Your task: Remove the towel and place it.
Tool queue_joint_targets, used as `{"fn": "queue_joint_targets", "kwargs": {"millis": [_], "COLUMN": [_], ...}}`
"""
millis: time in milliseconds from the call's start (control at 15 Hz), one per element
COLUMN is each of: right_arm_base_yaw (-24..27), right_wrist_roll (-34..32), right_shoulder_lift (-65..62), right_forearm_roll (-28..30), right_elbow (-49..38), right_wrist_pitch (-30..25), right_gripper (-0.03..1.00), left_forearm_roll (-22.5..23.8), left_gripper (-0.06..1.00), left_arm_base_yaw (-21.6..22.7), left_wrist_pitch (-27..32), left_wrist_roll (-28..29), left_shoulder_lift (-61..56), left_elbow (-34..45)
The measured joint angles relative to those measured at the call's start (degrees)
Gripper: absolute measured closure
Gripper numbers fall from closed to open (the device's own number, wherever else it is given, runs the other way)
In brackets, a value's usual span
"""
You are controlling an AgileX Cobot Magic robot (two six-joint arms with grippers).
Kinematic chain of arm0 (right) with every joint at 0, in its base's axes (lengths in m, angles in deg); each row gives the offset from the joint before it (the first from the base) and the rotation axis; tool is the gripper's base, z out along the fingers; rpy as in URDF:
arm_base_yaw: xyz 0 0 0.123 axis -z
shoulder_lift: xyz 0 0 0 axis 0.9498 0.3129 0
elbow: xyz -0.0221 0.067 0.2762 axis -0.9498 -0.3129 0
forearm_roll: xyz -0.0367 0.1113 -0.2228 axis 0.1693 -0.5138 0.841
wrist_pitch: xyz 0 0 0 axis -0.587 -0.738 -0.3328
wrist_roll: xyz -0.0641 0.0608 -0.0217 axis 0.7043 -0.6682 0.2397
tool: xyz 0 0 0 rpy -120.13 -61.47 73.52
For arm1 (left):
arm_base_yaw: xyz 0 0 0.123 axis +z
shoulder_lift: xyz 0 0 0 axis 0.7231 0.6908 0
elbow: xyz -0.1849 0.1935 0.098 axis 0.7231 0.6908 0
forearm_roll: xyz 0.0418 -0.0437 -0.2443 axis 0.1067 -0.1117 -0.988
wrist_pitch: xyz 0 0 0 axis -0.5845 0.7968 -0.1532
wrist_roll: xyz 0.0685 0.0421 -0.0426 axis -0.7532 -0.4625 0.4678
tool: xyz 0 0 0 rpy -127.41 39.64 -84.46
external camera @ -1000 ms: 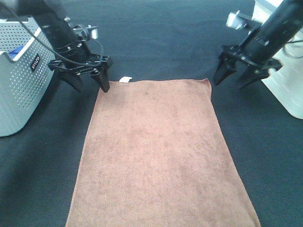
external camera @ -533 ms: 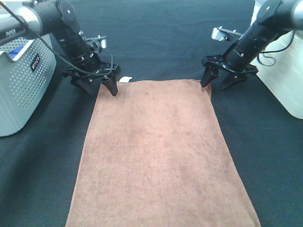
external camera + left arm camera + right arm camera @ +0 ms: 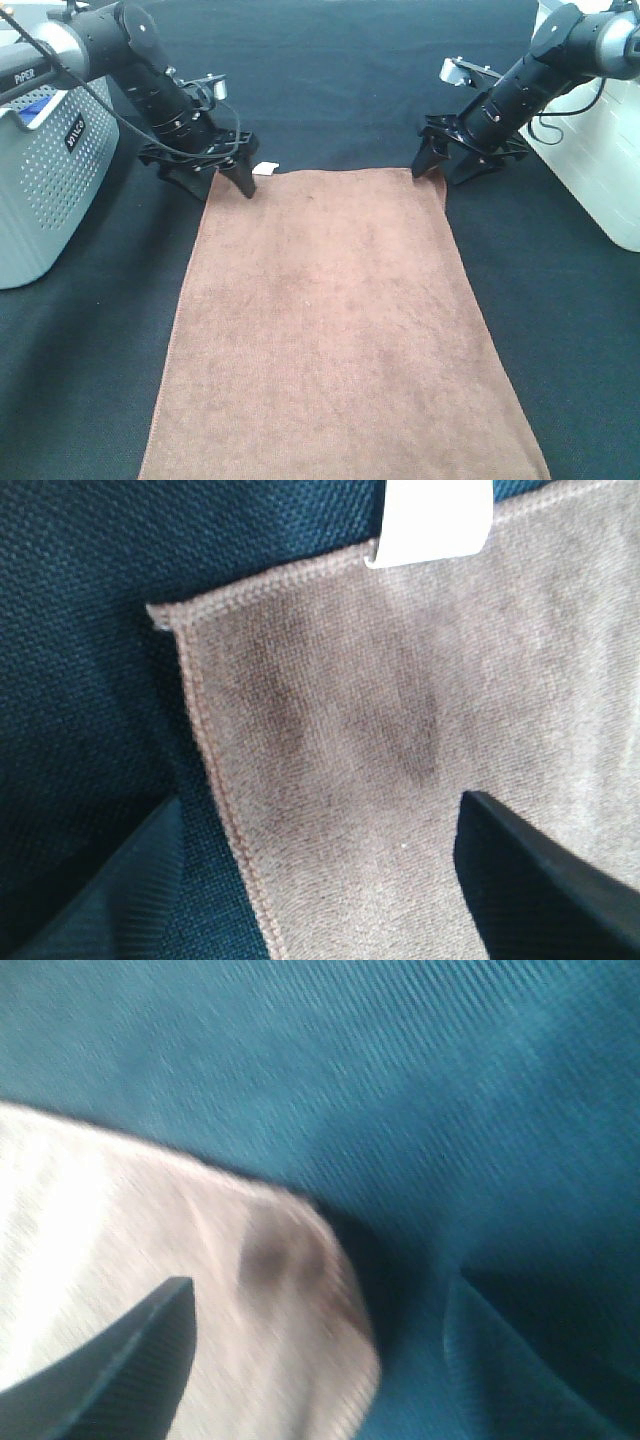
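The brown towel (image 3: 340, 320) lies flat on the dark cloth and reaches the near edge of the exterior view. Its white tag (image 3: 265, 168) is at the far left corner. My left gripper (image 3: 222, 187) is open and low over that corner, one finger on each side of the towel's edge. In the left wrist view the corner (image 3: 330, 730), the tag (image 3: 435, 520) and both fingers (image 3: 530, 870) show. My right gripper (image 3: 445, 170) is open and low at the far right corner. The blurred right wrist view shows that corner (image 3: 250, 1290).
A grey perforated basket (image 3: 40, 190) holding a blue item (image 3: 30, 110) stands at the left. A white box (image 3: 600, 150) stands at the right edge, close behind the right arm. Dark cloth (image 3: 330, 90) covers the table around the towel.
Both grippers have come down and inward to the towel's far corners. The right one moved left toward the far right corner. The towel has not moved.
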Motion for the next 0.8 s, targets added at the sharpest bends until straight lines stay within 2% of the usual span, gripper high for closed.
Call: {"fn": "queue_joint_targets", "kwargs": {"millis": [67,133,267,400,467,533,600,667,733,800], "right_arm_base_yaw": [-1.9,-2.9,-3.6,-3.6,-3.6,-3.6,-3.6,-3.6,-3.6,-3.6], "right_wrist_roll": [0.9,1.0,0.9,0.9,0.7,0.6,0.3,0.2,0.2,0.2], "right_shoulder_lift": [0.7,1.0,1.1,1.3,1.3,1.3,1.3,1.3,1.1,1.1], "right_forearm_roll": [0.3,0.9,2.2,4.2,5.6,6.8,7.6,8.2,8.4,8.5], "right_elbow": [0.2,0.4,0.7,0.7,0.7,0.7,0.7,0.7,0.7,0.7], "right_wrist_pitch": [1.9,2.5,3.0,3.6,4.0,4.5,5.0,5.4,5.4,5.4], "right_gripper": [0.28,0.28,0.3,0.43,0.54,0.65,0.76,0.86,0.95,0.96], "left_forearm_roll": [-4.9,-6.0,-6.9,-5.8,-4.2,-2.2,-0.6,0.5,1.2,2.1], "left_gripper": [0.24,0.25,0.28,0.36,0.5,0.57,0.78,0.9,0.92,0.93], "left_arm_base_yaw": [-0.4,-1.0,-1.5,-1.7,-1.7,-1.7,-1.8,-1.8,-1.9,-2.1], "left_wrist_pitch": [-0.9,-1.6,-2.3,-2.7,-2.9,-3.3,-3.4,-3.6,-3.6,-3.6], "left_wrist_roll": [-1.1,-1.3,-1.4,-1.5,-1.5,-1.5,-1.5,-1.7,-1.8,-1.9], "left_shoulder_lift": [0.9,1.1,1.3,1.5,1.5,1.5,1.6,1.6,1.6,1.6], "left_elbow": [0.0,-0.1,-0.1,-0.1,-0.1,-0.1,-0.1,-0.2,-0.2,-0.3]}}
